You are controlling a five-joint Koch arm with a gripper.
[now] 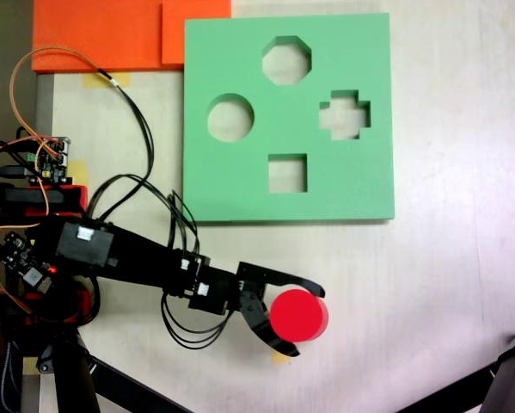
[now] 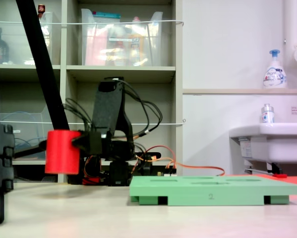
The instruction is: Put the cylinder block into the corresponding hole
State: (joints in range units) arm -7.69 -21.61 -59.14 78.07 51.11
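Observation:
The cylinder block (image 1: pixel 298 315) is a short bright red foam cylinder. It sits between the black jaws of my gripper (image 1: pixel 307 320), which is shut on it, one jaw on each side. In a fixed view from table level the cylinder block (image 2: pixel 62 151) hangs a little above the tabletop, held by the gripper (image 2: pixel 81 141). The green foam board (image 1: pixel 240 185) lies flat further up the table. Its circular hole (image 1: pixel 230 118) is at the board's left, well above and left of the block. The board (image 2: pixel 212 191) shows edge-on from the side.
The board also has an octagonal cutout (image 1: pixel 286 60), a cross cutout (image 1: pixel 344 114) and a square cutout (image 1: pixel 287 173). Orange foam sheets (image 1: pixel 102 34) lie at top left. Cables (image 1: pixel 132 129) loop beside the arm. Black stand legs (image 1: pixel 506 370) cross the bottom right corner.

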